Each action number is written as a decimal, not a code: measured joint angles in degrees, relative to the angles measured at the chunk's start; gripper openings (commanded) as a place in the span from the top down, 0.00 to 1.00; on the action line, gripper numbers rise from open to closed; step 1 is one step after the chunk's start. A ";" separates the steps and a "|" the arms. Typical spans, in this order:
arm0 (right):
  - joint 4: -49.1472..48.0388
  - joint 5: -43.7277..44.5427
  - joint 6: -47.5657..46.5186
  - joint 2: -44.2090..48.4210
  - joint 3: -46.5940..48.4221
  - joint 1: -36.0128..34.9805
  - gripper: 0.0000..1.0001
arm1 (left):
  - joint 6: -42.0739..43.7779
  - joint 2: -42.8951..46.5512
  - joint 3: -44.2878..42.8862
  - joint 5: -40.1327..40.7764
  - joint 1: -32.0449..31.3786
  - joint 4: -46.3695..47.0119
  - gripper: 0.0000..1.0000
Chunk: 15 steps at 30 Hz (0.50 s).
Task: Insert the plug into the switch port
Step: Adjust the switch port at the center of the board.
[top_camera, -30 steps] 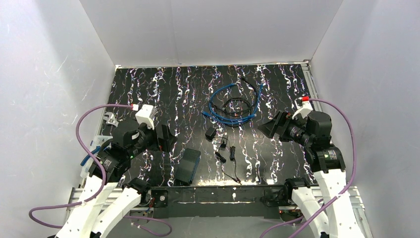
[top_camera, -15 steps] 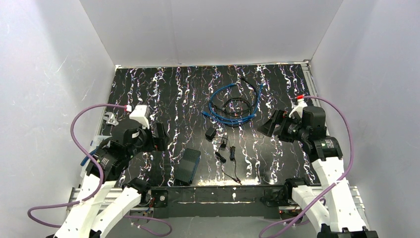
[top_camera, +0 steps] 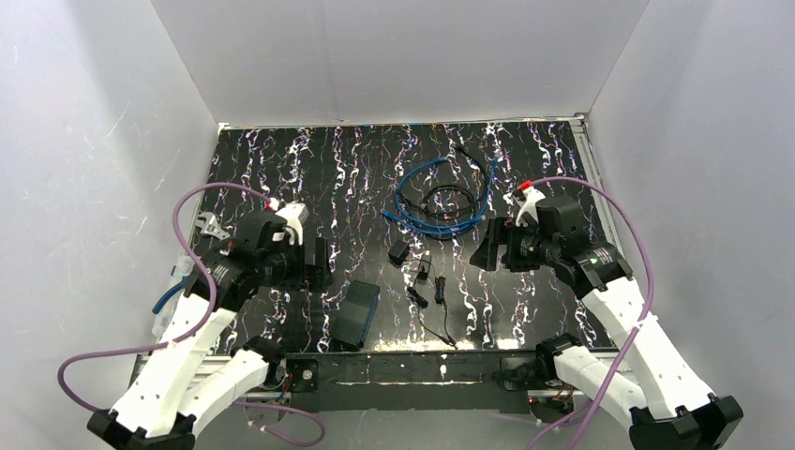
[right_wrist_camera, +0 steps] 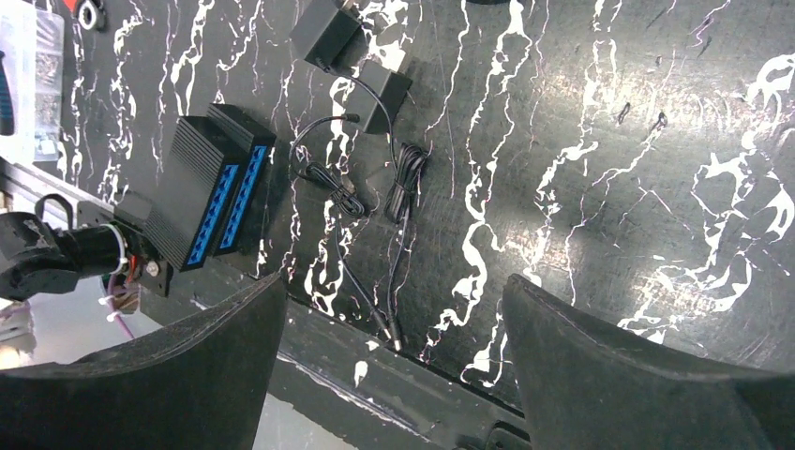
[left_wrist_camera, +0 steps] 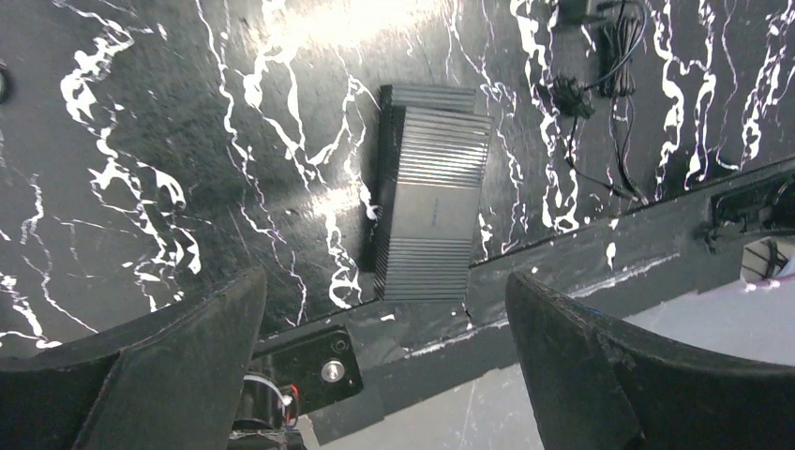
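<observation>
Left wrist, switch [left_wrist_camera: 433,202] at table [left_wrist_camera: 141,141] edge

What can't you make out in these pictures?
- Switch: the left wrist view shows only its ribbed top; the ports face away from it.
- Plug: seen by the right wrist, too small in the top view.
- Adapter: cut off by the right wrist view's top edge.
- Switch's power socket: shown in no view.

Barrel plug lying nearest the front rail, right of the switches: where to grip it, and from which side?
Probably the stiff barrel plug body just behind its tip, from straight above, jaws closing across its axis. It lies flat on the mat, tip towards the rail, with only thin limp cable behind it. The open right gripper is the nearer one.
</observation>
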<state>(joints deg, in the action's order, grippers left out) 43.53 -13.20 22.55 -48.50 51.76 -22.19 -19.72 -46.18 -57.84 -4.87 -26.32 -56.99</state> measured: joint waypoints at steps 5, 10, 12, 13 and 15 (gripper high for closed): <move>0.07 2.88 -0.02 -1.35 0.38 -2.99 0.10 | -0.95 -3.96 -0.02 -1.35 -1.78 -1.07 0.01; 0.07 4.02 0.00 -1.99 0.38 -4.71 0.10 | -3.65 -7.02 -0.14 -0.06 -6.83 -1.50 0.01; 0.05 4.13 0.02 -2.14 0.38 -5.27 0.10 | -5.24 -8.47 -0.15 1.53 -9.66 -1.53 0.01; 0.05 4.12 0.04 -2.21 0.38 -5.51 0.10 | -6.10 -9.27 -0.15 2.62 -11.23 -1.53 0.01; -0.01 4.05 0.10 -2.23 0.36 -5.84 0.10 | -7.91 -10.98 -0.15 4.69 -14.09 -1.55 0.00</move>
<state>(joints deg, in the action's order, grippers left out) 43.52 -9.15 22.64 -50.72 52.12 -28.02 -27.63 -57.16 -58.00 -0.17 -40.41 -58.54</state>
